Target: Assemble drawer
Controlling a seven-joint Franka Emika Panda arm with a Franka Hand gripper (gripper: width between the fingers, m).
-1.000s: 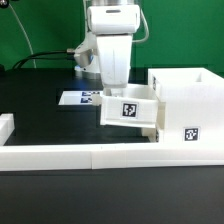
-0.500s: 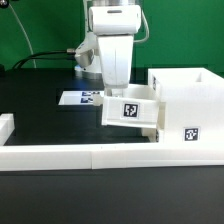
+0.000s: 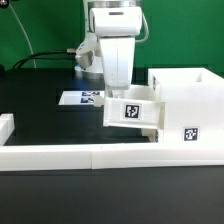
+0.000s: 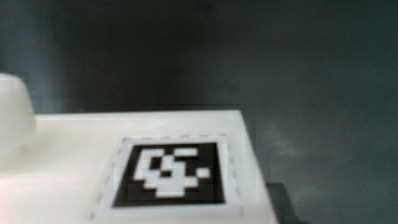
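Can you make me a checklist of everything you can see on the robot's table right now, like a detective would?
Surface: black table, edged in front by a long low white border wall.
Job's things: a tall white box with a square tag stands at the exterior view's right; a white tray with a tag sits tilted against the box's side, under the arm. The wrist view shows another tag up close.
Clutter: nothing seen apart from the flat marker board behind the tray.
Grippers: the gripper is down at the tray; its fingers are shut on the tray.
Cables: a dark cable runs behind the arm.
Surroundings: green backdrop.
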